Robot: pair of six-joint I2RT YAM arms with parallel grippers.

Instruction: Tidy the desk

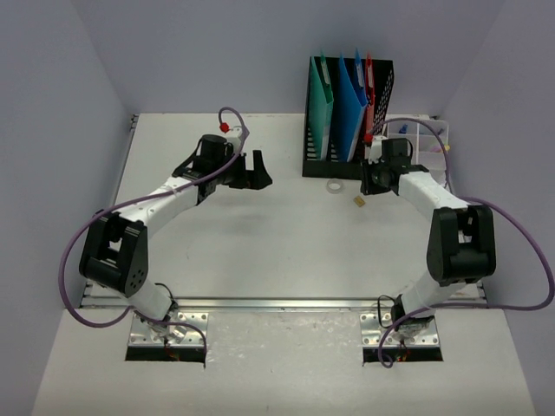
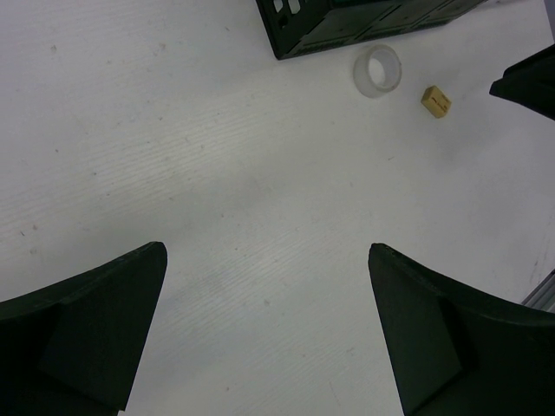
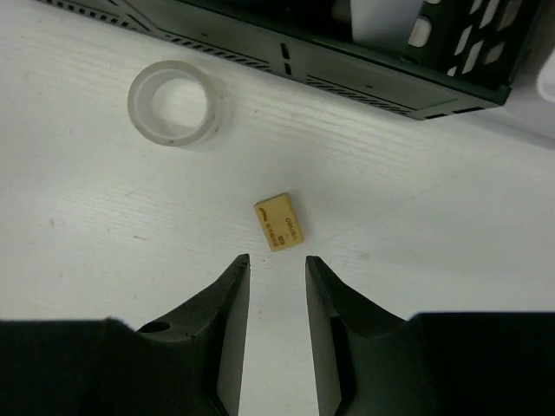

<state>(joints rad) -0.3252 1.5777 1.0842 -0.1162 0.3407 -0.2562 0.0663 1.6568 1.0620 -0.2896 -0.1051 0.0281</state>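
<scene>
The desk point(image 1: 260, 251) is a flat white rectangle filling the middle of the overhead view. Its long axis runs left to right across the frame, and its metal rail point(image 1: 286, 303) lies along the lower edge, just above the two arm bases. Only this view shows the whole tabletop. It also shows the black mesh file holder point(image 1: 347, 113) standing upright at the upper centre with teal, blue and red folders in it, and a clear compartment box point(image 1: 425, 139) just to the right of the holder. The left gripper point(image 2: 266, 251) hangs over bare desk left of centre, its jaws spread wide with nothing between them. Its wrist view takes in a clear tape roll point(image 2: 378, 70) and a small yellow block point(image 2: 436, 101) at the upper right, and a sliver of the rail at the lower right corner. The right gripper point(image 3: 276, 260) has its jaws drawn close, a narrow gap between them and nothing inside it. Its wrist view alone shows the detail. The yellow block, with small print on its face, lies flat just beyond the fingertips, not touching them, its long side tilted toward the lower right. The tape roll lies flat at the upper left, apart from the block and near the holder's base.
</scene>
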